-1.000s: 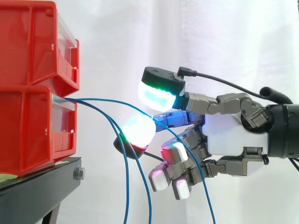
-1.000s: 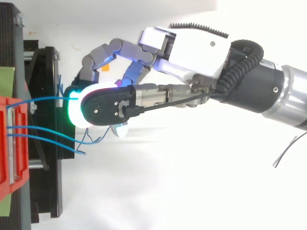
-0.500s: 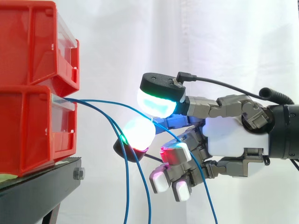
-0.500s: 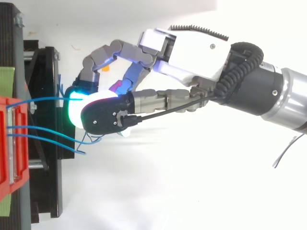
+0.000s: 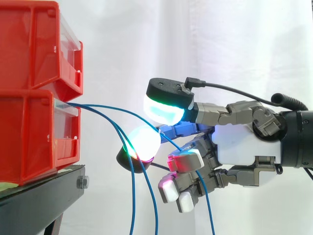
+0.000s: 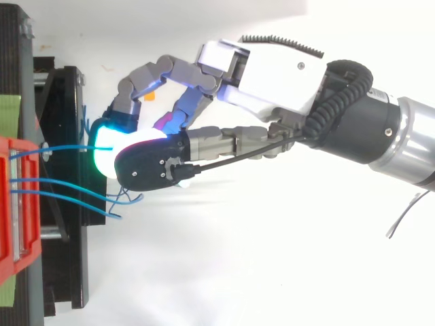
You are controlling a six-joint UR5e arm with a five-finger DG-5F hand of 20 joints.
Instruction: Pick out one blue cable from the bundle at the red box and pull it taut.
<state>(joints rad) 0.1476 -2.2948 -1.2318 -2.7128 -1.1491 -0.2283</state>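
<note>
At far left, on a black stand point(image 5: 44, 196), two red bins point(image 5: 34, 93) sit stacked. One blue cable point(image 6: 68, 147) leaves the lower bin and arcs rightward, slack, into the hand point(image 5: 239, 142) — not yet pinched between two glowing pads point(image 5: 165, 110). Other fingers curl beneath. Spare cables point(image 5: 132, 200) hang loose beside the pads.

blue cable point(image 6: 68, 146) hidden behind fingers point(image 5: 185, 160), red bins point(image 5: 29, 122) cropped
</note>
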